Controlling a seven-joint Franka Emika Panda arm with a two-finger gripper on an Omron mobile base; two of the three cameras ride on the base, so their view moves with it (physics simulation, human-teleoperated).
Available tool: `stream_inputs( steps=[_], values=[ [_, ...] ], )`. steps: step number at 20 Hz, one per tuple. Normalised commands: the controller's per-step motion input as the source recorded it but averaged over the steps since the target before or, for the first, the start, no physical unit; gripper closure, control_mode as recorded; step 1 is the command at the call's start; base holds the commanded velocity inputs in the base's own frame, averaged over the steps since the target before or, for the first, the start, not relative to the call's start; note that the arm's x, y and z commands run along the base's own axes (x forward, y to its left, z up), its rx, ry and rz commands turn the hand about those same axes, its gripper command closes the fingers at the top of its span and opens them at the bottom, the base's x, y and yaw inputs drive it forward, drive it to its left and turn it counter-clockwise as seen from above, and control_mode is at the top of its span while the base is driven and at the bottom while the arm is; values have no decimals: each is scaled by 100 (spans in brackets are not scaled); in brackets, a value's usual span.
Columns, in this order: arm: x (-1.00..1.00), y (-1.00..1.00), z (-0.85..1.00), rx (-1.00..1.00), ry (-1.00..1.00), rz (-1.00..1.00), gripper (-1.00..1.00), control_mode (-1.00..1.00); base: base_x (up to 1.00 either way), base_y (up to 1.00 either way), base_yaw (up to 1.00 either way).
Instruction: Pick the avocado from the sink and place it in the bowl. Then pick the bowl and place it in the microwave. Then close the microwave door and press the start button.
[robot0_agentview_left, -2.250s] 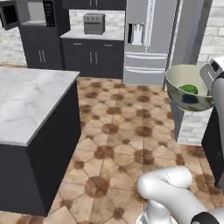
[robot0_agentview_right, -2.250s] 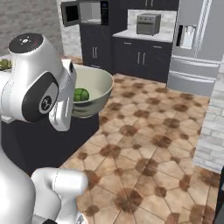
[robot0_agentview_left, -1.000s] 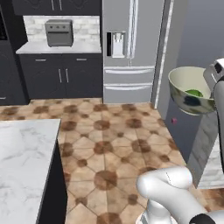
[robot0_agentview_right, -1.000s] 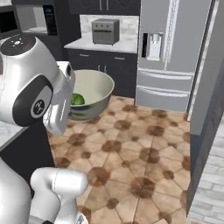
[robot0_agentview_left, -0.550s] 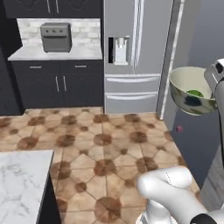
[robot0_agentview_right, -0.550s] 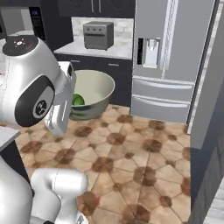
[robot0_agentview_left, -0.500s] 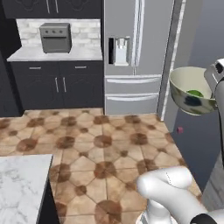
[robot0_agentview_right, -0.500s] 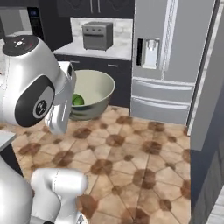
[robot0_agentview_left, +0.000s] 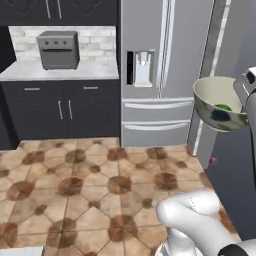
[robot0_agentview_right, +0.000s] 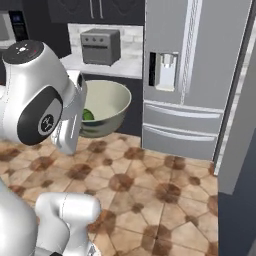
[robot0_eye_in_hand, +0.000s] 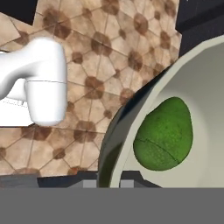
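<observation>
The cream bowl (robot0_agentview_left: 216, 102) hangs in the air, tilted, high over the tiled floor, and my gripper (robot0_agentview_left: 240, 89) is shut on its rim. The green avocado (robot0_agentview_left: 223, 107) lies inside it. In the right base view the bowl (robot0_agentview_right: 107, 107) sits just behind my white forearm with the avocado (robot0_agentview_right: 88, 115) low in it. The hand view has the avocado (robot0_eye_in_hand: 166, 133) against the bowl's pale inner wall (robot0_eye_in_hand: 205, 87), and the gripper (robot0_eye_in_hand: 107, 183) clamped on the rim at the bottom. A sliver of the microwave (robot0_agentview_right: 7, 27) with its black keypad shows at far left. The sink is out of view.
A steel fridge (robot0_agentview_left: 160, 70) with a water dispenser stands straight ahead. To its left, a small grey toaster oven (robot0_agentview_left: 58, 50) sits on a counter over dark cabinets (robot0_agentview_left: 60, 110). A grey panel (robot0_agentview_right: 240, 125) rises at the right. Brown tiled floor (robot0_agentview_left: 100, 190) lies open between.
The whole picture has shifted: the base has driven and turned, so the fridge is nearer and more central. The bowl with the avocado stays held the same way.
</observation>
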Motion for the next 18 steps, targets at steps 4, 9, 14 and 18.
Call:
stream_inputs(
  steps=[4, 9, 14, 18],
  values=[
    [0, 0, 0, 0, 0, 0, 100, 100, 100, 0, 0],
    [0, 0, 0, 0, 0, 0, 100, 100, 100, 0, 0],
    [0, 0, 0, 0, 0, 0, 100, 100, 100, 0, -3],
    [0, 0, 0, 0, 0, 0, 100, 100, 100, 16, -6]
  ],
)
